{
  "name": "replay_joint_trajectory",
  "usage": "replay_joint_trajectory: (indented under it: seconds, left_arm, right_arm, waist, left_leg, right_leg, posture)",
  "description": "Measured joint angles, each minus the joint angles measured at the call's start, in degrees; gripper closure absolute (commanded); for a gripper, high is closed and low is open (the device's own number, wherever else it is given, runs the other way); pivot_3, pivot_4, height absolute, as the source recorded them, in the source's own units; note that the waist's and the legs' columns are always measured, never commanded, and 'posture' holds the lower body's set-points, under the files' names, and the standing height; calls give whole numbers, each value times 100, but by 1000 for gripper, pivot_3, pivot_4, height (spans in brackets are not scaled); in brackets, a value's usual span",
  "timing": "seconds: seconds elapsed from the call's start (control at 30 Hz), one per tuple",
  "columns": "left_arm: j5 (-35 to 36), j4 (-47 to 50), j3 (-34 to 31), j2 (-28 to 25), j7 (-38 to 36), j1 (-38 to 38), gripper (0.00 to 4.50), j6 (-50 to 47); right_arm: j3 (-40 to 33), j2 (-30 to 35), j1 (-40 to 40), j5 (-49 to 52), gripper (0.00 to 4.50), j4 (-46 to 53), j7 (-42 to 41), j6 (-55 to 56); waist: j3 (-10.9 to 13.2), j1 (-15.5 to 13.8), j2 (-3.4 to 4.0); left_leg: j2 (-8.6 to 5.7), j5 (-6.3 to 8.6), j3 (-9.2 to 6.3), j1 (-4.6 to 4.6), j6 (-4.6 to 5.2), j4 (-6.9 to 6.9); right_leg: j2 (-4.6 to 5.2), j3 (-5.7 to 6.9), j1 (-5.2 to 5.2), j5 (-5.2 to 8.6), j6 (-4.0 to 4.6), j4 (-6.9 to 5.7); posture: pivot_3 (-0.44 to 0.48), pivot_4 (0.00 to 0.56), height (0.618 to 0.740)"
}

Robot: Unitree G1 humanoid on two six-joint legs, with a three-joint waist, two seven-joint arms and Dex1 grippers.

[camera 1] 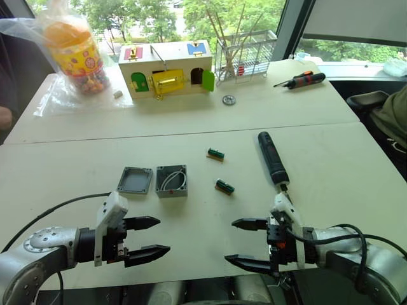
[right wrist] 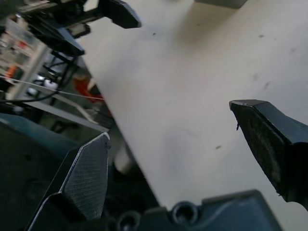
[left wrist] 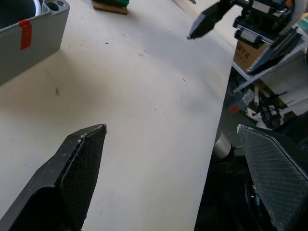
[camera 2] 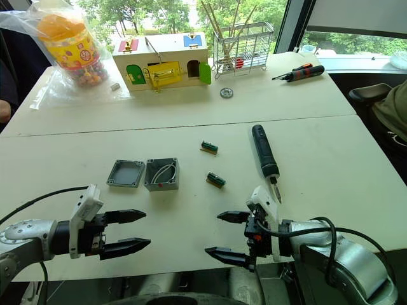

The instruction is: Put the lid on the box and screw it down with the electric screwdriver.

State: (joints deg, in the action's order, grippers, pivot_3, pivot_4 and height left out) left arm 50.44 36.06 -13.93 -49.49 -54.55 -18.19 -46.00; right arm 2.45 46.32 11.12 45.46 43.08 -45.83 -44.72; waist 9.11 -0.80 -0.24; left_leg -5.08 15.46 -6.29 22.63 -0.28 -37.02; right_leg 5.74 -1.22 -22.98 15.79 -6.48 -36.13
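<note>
- The lid (camera 1: 135, 180) is a small flat grey square plate with a raised rim, lying hollow side up on the white table (camera 1: 356, 178).
- The box (camera 1: 172, 181) sits just to the right of the lid, nearly touching it, its sides roughly parallel to the lid's. It is a deeper grey square enclosure, open at the top, with white wires curled inside; the left wrist view shows a red mark on one outer wall (left wrist: 25, 33).
- The electric screwdriver (camera 1: 272, 158) is a thick black cylinder lying flat on the table, well to the right of the box. Its long axis runs from far to near, leaning slightly rightward as it comes closer. The thin metal bit points toward the robot and ends just beyond the right gripper (camera 1: 245, 243).
- Two small green-and-brown parts (camera 1: 215, 154) (camera 1: 224, 186) lie between the box and the screwdriver.
- The left gripper (camera 1: 147, 239) hovers at the table's near edge, in front of the lid and box, its fingers spread apart and empty.
- The right gripper is also at the near edge, fingers parted wide and holding nothing, tips facing the left gripper.
- On the far table stand a wooden box with coloured doors (camera 1: 166, 68), a wire basket (camera 1: 245, 56), a bagged jar (camera 1: 75, 54) and a black-and-orange manual screwdriver (camera 1: 301, 80).
</note>
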Motion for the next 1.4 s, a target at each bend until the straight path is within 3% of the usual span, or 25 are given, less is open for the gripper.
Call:
replay_joint_trajectory:
  seconds: [0.33, 0.53, 0.7, 0.83, 0.9, 0.97, 1.03, 1.17, 1.27, 1.4]
  left_arm:
    - [6, 0, 17, 0, 67, 34, 23, -11]
    - [126, 21, -8, -202, 293, 144, 23, -374]
    - [-491, 116, -28, -1130, -6, 351, 23, -131]
    - [-623, -245, 7, -1780, -476, 1673, 23, 24]
    - [-651, -528, 273, -1960, -676, 2557, 23, 12]
    - [-936, -678, 954, -2232, -938, 3381, 23, -31]
    - [-1234, -777, 1433, -2239, -1129, 3760, 23, 26]
    - [-1877, -1187, 2346, -1938, -1541, 4447, 23, 341]
    - [-2659, -1654, 3132, -1386, -1827, 5024, 23, 919]
    - [-3158, -2170, 3614, -1040, -2130, 5127, 23, 1310]
  right_arm:
    - [175, 125, 169, -545, 0, 67, 63, 211]
    - [147, 26, 154, -297, 0, 66, -65, 222]
    - [-62, -64, -277, 320, 0, 53, 73, -103]
    - [-367, 29, -1026, 979, 0, 135, 366, -505]
    - [-337, 15, -1347, 1155, 0, 237, 566, -635]
    - [-215, -43, -1689, 1243, 0, 343, 825, -769]
    - [-110, -76, -1812, 1271, 0, 401, 985, -849]
    - [190, -220, -2053, 1238, 0, 455, 1321, -992]
    - [439, -308, -2062, 916, 0, 497, 1560, -966]
    - [634, -462, -1966, 629, 0, 506, 1752, -919]
  waist:
    - [0, -4, -1]
    - [2, -2, -4]
    - [10, -1, -6]
    - [19, -47, -11]
    - [22, -39, -12]
    - [23, 6, -12]
    - [26, 34, -6]
    - [28, 36, -8]
    - [28, -8, -9]
    - [32, 34, -16]
  left_leg:
    - [-1, 0, 0, 0, 0, 0]
    - [0, 0, -1, 0, 0, 0]
    - [0, 0, 0, -1, -1, 0]
    - [-1, 0, -7, 1, -1, 0]
    - [-1, 0, -6, 5, -1, 2]
    - [-5, -1, -6, 22, -2, 3]
    - [-5, -1, 0, 23, -1, 4]
    - [0, -6, -6, 45, -7, 1]
    - [-4, -8, -13, 54, -9, -11]
    - [-6, -8, -11, 59, -7, -18]
  right_leg:
    - [0, 1, -1, 0, 0, 0]
    - [-1, 1, -1, 0, -1, 0]
    - [-3, -1, -2, 0, 1, 1]
    - [-3, 10, -19, 0, 2, 5]
    - [-4, 10, -21, -2, -1, 5]
    - [-3, 8, -22, -12, -19, 1]
    - [-5, 3, -29, -14, -23, -1]
    - [-11, 5, -53, -15, -26, -11]
    - [-11, 15, -50, -18, -28, -14]
    - [-13, 12, -56, -25, -36, -14]
  posture:
    - [0, 150, 740]
    - [0, 150, 740]
    - [0, 150, 740]
    - [0, 150, 740]
    - [0, 150, 740]
    - [0, 150, 740]
    - [0, 150, 740]
    - [0, 150, 740]
    - [0, 150, 740]
    - [0, 150, 740]
